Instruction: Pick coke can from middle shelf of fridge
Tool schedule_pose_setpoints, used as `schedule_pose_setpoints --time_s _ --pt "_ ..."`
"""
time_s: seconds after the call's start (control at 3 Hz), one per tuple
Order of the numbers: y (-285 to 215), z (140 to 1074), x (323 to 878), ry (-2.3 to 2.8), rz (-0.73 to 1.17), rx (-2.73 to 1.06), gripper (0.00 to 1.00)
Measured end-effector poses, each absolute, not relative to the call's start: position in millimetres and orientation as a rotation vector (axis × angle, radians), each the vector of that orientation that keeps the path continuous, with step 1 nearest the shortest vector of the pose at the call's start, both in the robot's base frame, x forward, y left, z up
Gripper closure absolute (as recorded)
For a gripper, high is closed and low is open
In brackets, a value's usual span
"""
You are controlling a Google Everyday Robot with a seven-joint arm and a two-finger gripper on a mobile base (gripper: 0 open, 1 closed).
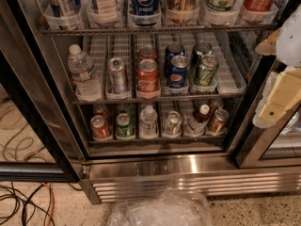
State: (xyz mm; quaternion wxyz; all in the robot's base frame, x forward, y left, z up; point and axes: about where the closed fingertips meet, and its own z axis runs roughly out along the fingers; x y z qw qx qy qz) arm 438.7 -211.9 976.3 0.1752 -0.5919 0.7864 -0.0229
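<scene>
The coke can (147, 77) is red with white script and a silver top. It stands upright at the front of a lane on the middle shelf (231, 80) of the fridge (178, 166), with another red can (147, 53) right behind it. My gripper (260, 84) hangs at the right edge of the view, in front of the door frame, level with the middle shelf and well to the right of the coke can. Its two cream fingers stand apart and hold nothing.
On the middle shelf stand a water bottle (83, 74), a silver can (117, 74), two Pepsi cans (178, 72) and green-silver cans (205, 69). Cans fill the rack above, cans and two bottles the rack below. The open door (33, 102) is at left. A plastic bag (160, 211) and cables (19, 204) lie on the floor.
</scene>
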Motion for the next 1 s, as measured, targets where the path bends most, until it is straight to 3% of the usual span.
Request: schedule_pose_setpoints --time_s 0.67,1.0 --pt "-162.9 962.1 429.0 2.189 0.24 -1.397 0.0" --pt "-151.8 968.9 427.4 2.162 0.286 -1.38 0.0"
